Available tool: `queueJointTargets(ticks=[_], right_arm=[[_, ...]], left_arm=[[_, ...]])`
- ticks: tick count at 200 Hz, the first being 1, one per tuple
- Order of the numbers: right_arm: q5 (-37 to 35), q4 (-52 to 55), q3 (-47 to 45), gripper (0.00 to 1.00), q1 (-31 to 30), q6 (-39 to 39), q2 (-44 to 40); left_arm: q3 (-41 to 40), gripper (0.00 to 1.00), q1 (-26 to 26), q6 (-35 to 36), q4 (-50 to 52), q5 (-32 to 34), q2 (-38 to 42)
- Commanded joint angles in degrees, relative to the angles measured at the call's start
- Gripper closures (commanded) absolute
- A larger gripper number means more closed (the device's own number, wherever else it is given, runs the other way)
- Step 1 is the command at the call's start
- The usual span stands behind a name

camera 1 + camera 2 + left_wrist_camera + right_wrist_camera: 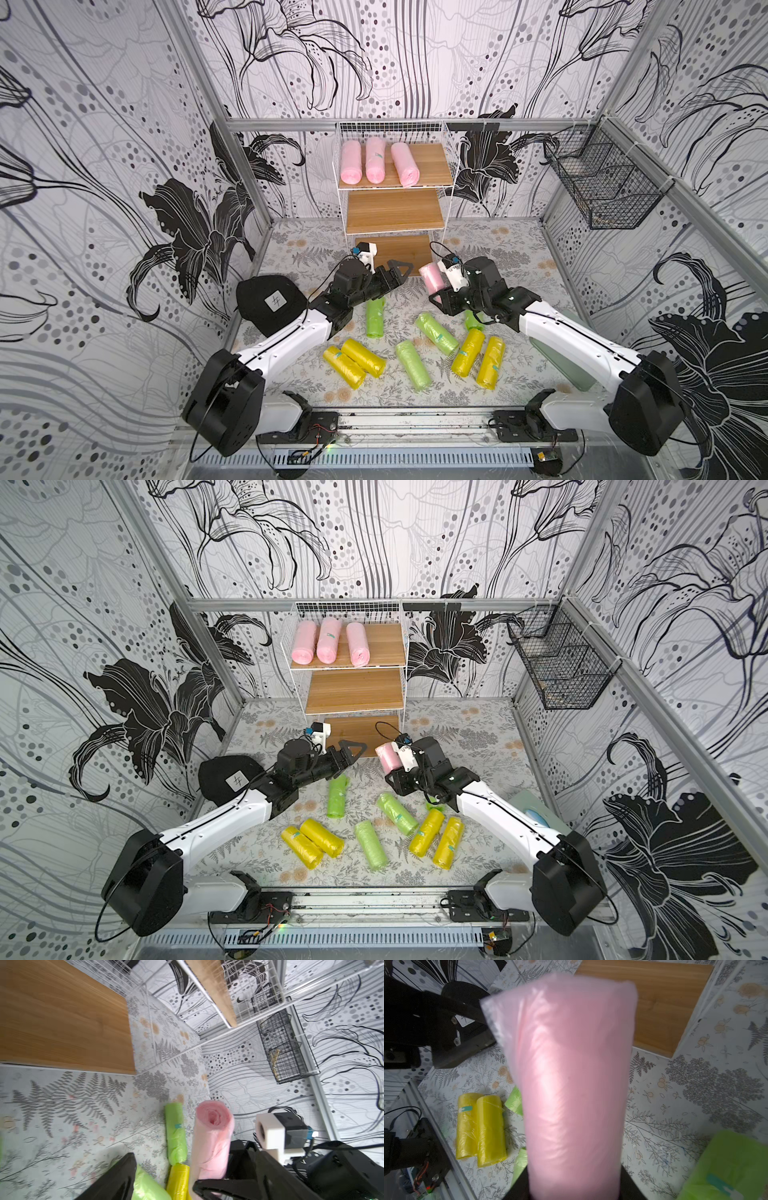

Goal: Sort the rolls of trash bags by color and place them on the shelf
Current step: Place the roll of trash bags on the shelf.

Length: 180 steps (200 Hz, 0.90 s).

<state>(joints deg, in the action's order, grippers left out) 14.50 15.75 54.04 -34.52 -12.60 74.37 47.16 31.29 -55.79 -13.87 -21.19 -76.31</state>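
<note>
Looking down in both top views, we saw the right tool (pixel 438 291) clamped on one end of a pink roll (pixel 431 276). It held the roll tilted up off the desk (pixel 519 266), just in front of the shelf (pixel 446 137) and near its bottom board (pixel 401 249). The left tool (pixel 397 274) hung just to the left of that roll, its jaws spread wide with nothing gripped between them. Three other pink rolls (pixel 375 160) lay side by side on the left part of the top board (pixel 430 162). Nearer to us, four green rolls (pixel 412 365) and four yellow rolls (pixel 363 356) lay scattered on the desk. One green roll was partly hidden beneath the right arm (pixel 561 328).
</note>
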Motion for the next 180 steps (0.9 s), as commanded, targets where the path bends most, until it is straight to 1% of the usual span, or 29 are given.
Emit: queueJointTargets(ticks=[1, 11, 28, 70, 83, 101, 121, 146, 154, 162, 173, 180], right_arm=[[4.73, -3.89, 1.15, 0.59, -0.61, -1.2, -1.42], [5.33, -4.25, 1.32, 0.59, -1.04, -1.28, -1.42], [5.61, -4.05, 2.09, 0.59, -1.72, -0.9, -0.91], [5.78, -5.18, 2.93, 0.6, -2.22, -1.02, -0.59], [6.1, -5.43, 3.45, 0.6, -2.3, -1.1, -0.38], [6.59, -5.85, 4.2, 0.6, -2.45, -1.11, 0.27], [6.34, -5.85, 4.82, 0.6, -2.47, -0.77, 1.0], [5.38, -4.63, 5.78, 0.59, -2.52, 0.3, 1.72], [5.07, -3.99, 6.18, 0.57, -2.43, 0.75, 1.78], [4.59, -3.5, 6.49, 0.51, -2.5, 1.1, 1.75], [3.99, -2.91, 7.09, 0.43, -2.41, 1.42, 1.62], [3.57, -2.66, 7.58, 0.37, -2.45, 1.39, 1.56]], left_arm=[[4.17, 0.07, 2.02, 1.4, -0.6, -0.88, -1.56], [5.65, 0.08, 2.52, 2.07, 1.77, -0.04, -2.84], [6.7, 0.1, 2.97, 1.67, 1.8, -0.1, -4.56], [9.27, 0.18, 3.34, 1.56, 4.63, 1.96, -6.86], [8.71, 0.22, 3.33, 1.25, 4.27, 2.23, -7.24], [8.58, 0.27, 3.34, 0.29, 2.31, 0.51, -8.13], [9.87, 0.35, 3.34, 0.16, 2.88, -1.23, -9.13], [8.64, 0.47, 3.19, -0.37, 1.71, -0.2, -8.24], [8.1, 0.52, 2.93, -0.58, 1.03, 0.4, -7.67], [7.57, 0.56, 2.73, -1.03, 0.0, 0.7, -7.02], [6.89, 0.64, 2.49, -2.29, -1.68, 0.93, -6.21], [6.44, 0.66, 2.33, -3.14, -2.54, 1.06, -5.56]])
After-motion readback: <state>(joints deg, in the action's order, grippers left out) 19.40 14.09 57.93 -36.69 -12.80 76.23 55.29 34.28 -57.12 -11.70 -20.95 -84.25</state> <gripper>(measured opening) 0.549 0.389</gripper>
